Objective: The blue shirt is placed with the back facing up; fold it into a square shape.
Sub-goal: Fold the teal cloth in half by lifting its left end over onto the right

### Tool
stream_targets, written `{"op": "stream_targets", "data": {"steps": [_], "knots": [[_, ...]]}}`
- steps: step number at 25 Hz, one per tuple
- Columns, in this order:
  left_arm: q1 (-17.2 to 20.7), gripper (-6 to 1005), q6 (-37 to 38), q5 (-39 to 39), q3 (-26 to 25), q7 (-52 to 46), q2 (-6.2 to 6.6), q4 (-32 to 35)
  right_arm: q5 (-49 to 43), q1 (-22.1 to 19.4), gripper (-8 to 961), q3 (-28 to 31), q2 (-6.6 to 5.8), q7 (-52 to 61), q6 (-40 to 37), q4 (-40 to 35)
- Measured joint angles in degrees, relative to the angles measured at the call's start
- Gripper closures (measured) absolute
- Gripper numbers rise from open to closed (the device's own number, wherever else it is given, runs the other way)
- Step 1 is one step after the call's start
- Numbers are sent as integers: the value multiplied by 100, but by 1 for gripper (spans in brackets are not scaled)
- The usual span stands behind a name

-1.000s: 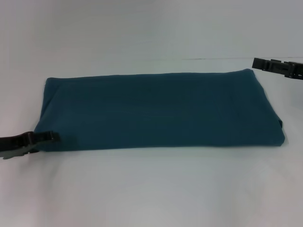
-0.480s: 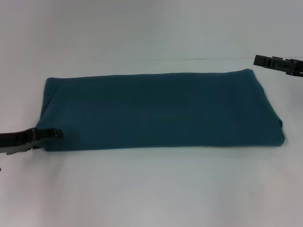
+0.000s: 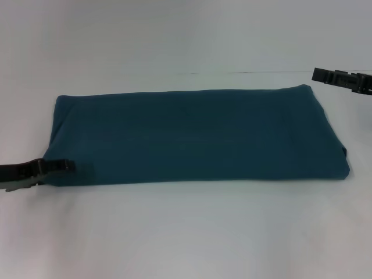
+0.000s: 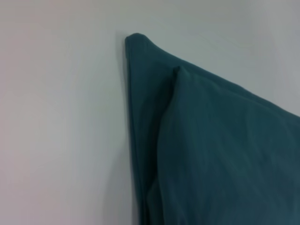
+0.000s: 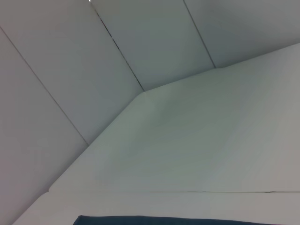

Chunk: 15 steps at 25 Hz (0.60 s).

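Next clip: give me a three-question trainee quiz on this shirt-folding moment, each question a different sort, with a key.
1. True or false: the blue shirt lies spread out flat with both sleeves showing.
2. Multiple choice: where is the left claw? A) at the shirt's near left corner B) above the shirt's middle C) at the far right corner
3. Short answer: which claw is off the cloth, beyond the shirt's far right corner?

Key
1. False: it is folded into a long band on the white table, with no sleeves in sight.
2. A
3. The right claw.
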Motion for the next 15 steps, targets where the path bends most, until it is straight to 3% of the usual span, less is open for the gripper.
{"op": "stream_targets", "data": {"steps": [15], "knots": [[-35, 124, 354, 372, 52, -239, 84, 228, -1, -12, 38, -6, -8, 37, 18, 0]]}}
